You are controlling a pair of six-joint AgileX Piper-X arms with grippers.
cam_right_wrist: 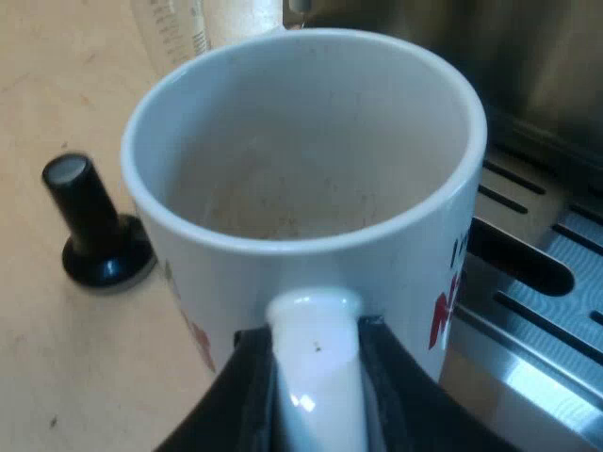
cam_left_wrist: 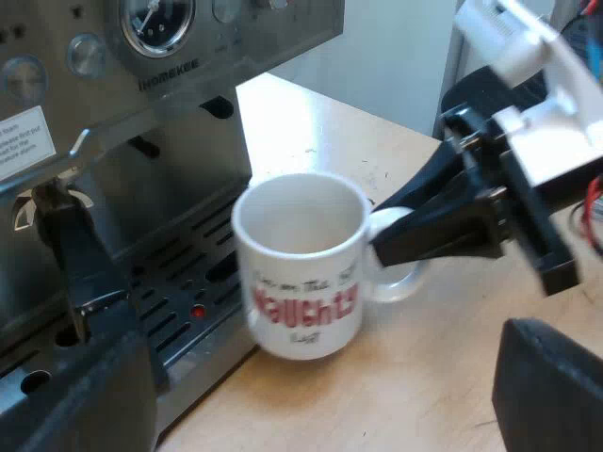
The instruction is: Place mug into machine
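- Count: one espresso machine [cam_left_wrist: 141, 113], one mug [cam_left_wrist: 301, 273], one tamper [cam_right_wrist: 94, 226] with a black knob, one measuring glass [cam_right_wrist: 179, 28], two tools.
- Mug: white with red lettering, upright and empty. It is at the machine's front, just off the outer edge of the slotted drip tray [cam_left_wrist: 179, 311] and not under the brew head. Whether its base touches the worktop [cam_left_wrist: 424, 377] cannot be told.
- Right tool [cam_right_wrist: 316, 400]: clenched on the mug's handle, one black finger on each side of it. It reaches in from the side of the mug away from the machine, roughly level with the worktop.
- Left tool [cam_left_wrist: 320, 377]: released, its fingers wide apart and holding nothing. It is above the tray's edge, looking down at the machine's front.
- Tamper: stands upright on the worktop, farther from the machine than the mug and apart from it.
- Measuring glass: beyond the mug's rim, beside the machine.
- Room: the tray surface beside the mug is open. Bare worktop lies on the side away from the machine.
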